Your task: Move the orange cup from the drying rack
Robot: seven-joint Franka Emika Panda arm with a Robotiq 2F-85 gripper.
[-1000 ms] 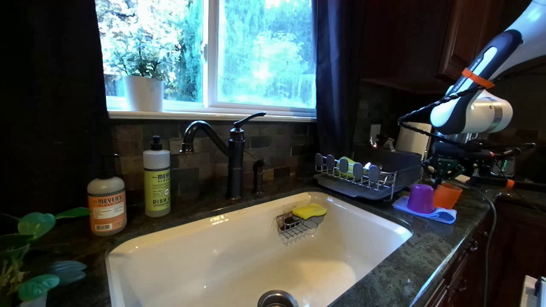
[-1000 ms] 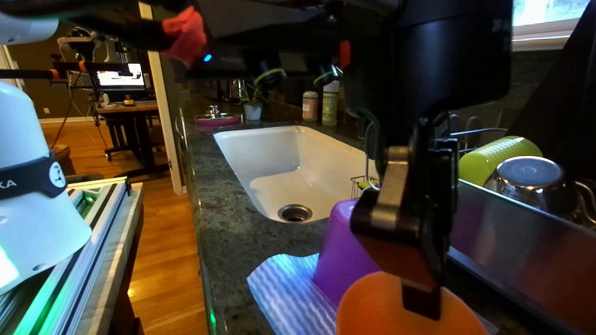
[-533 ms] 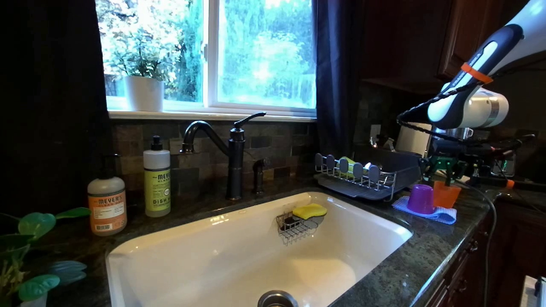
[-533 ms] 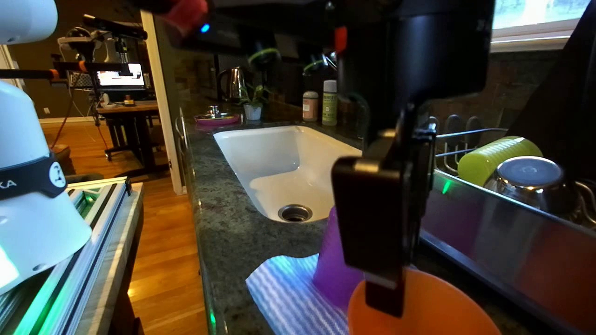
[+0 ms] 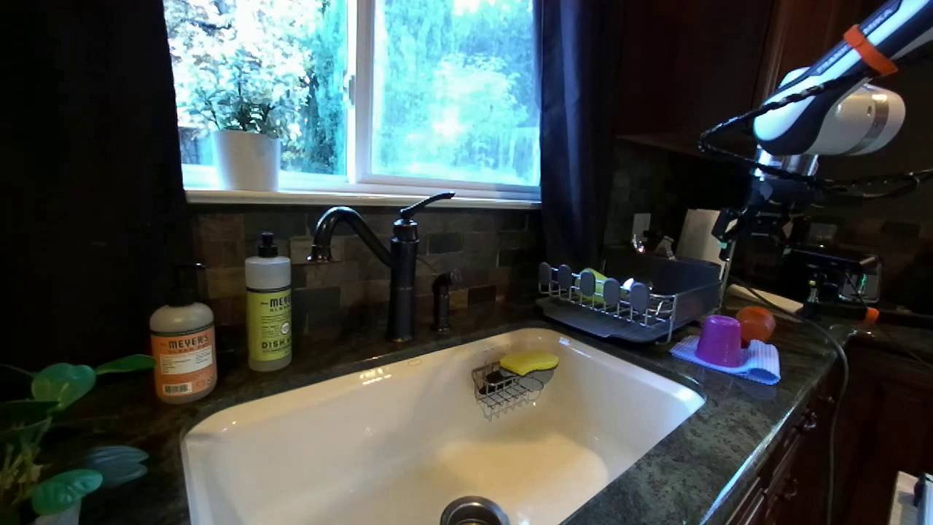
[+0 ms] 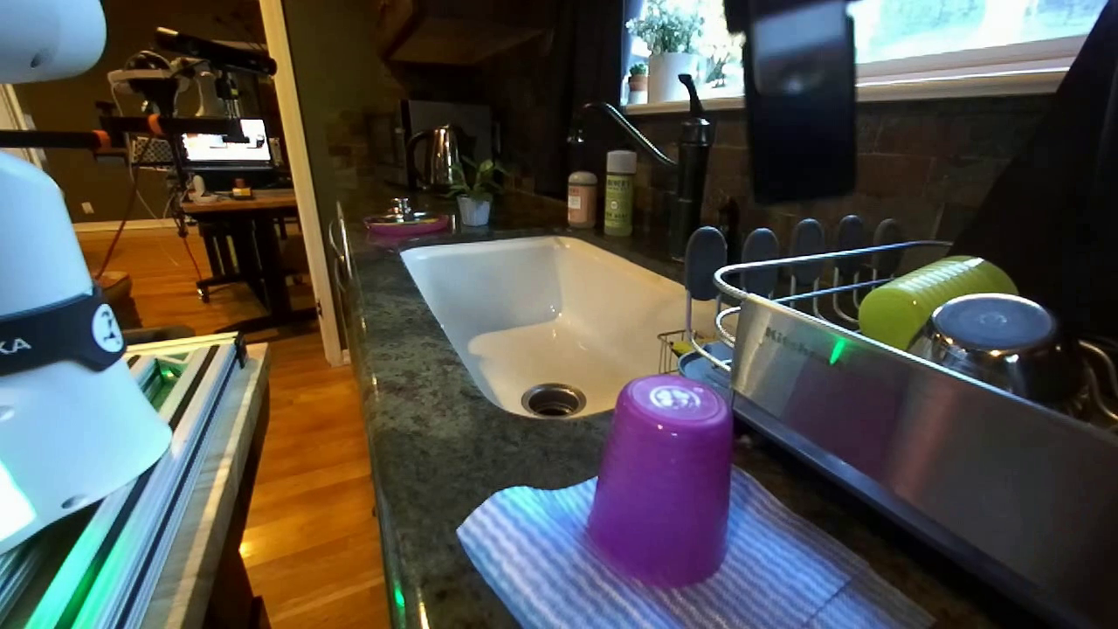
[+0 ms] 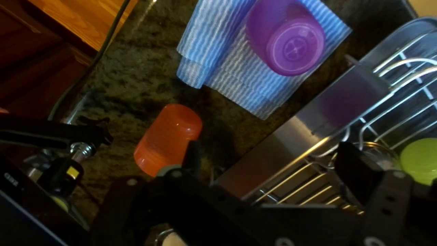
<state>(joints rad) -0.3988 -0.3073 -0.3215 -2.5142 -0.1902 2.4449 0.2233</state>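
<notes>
In the wrist view the orange cup (image 7: 169,138) lies on the dark counter, apparently on its side with its closed end toward the striped cloth. An exterior view shows it partly behind the purple cup (image 5: 759,321). It is outside the drying rack (image 5: 696,295), whose steel end panel (image 7: 307,135) stands beside it. My gripper (image 7: 269,147) is raised above the counter near the rack's end. Its jaws are spread wide with nothing between them; one finger overlaps the orange cup in the picture. A dark finger (image 6: 801,114) hangs high in an exterior view, where the orange cup is out of view.
The purple cup (image 6: 661,485) stands upside down on a blue striped cloth (image 6: 533,546). A green cup (image 6: 939,293) and a steel bowl (image 6: 996,336) sit in the rack. The white sink (image 5: 364,437) adjoins. A black stand (image 7: 41,131) and a cable flank the counter edge.
My gripper has risen from the orange cup and spread its jaws. Half a second ago a finger was inside the upright cup; now the cup has tipped over, apart from the gripper.
</notes>
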